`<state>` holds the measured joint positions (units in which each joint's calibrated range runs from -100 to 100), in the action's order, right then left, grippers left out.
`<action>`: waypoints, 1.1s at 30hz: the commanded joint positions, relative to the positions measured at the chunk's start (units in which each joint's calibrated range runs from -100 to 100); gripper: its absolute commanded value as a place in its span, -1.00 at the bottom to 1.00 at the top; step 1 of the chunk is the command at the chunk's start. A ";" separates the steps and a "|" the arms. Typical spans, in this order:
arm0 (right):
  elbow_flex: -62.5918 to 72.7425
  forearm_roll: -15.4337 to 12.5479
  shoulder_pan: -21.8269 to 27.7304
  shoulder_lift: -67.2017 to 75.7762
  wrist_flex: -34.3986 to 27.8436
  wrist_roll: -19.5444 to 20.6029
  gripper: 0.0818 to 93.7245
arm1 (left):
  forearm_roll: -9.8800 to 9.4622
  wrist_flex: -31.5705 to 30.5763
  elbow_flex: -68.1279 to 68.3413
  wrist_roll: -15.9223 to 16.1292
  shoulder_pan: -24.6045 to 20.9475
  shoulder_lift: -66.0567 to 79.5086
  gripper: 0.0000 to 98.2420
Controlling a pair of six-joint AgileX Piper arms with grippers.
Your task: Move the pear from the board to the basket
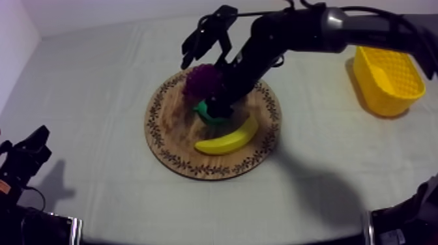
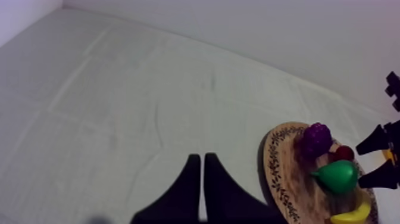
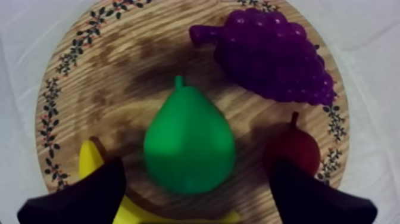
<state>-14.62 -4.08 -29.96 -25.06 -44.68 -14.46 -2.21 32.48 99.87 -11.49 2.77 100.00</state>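
Note:
A green pear [image 3: 187, 143] lies on the round wooden board [image 3: 101, 77], stem pointing toward the board's left side. My right gripper [image 3: 196, 173] is open, and its black fingers [image 3: 89, 193] stand one on each side of the pear's wide end, with a gap to the fruit. From above, the right arm reaches in from the upper right, its gripper [image 1: 218, 111] low over the pear [image 1: 207, 109] at the middle of the board [image 1: 176, 140]. My left gripper [image 1: 29, 153] rests at the lower left; its fingers [image 2: 191, 179] lie together as a narrow wedge. The yellow basket [image 1: 388, 81] stands at the far right.
Purple grapes [image 3: 271, 53] lie beyond the pear, a small red fruit [image 3: 294, 149] beside the right finger, and a banana [image 3: 89, 158] under the left finger. In the top view the banana [image 1: 228, 140] curves along the board's near side. Bare cloth [image 1: 98, 78] spreads left of the board.

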 commanded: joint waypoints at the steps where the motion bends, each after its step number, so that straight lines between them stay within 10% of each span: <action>1: 1.78 0.01 0.05 -1.83 -0.42 0.12 0.55 | -0.02 0.01 0.02 -0.01 0.01 0.00 -1.00; 33: 8.58 0.33 -1.34 -13.31 -0.07 -1.05 0.06 | -0.02 0.01 0.02 -0.01 0.01 0.00 -1.00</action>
<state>-5.92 -3.58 -31.25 -38.34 -44.97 -15.27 -2.21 32.48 99.87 -11.49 2.77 100.00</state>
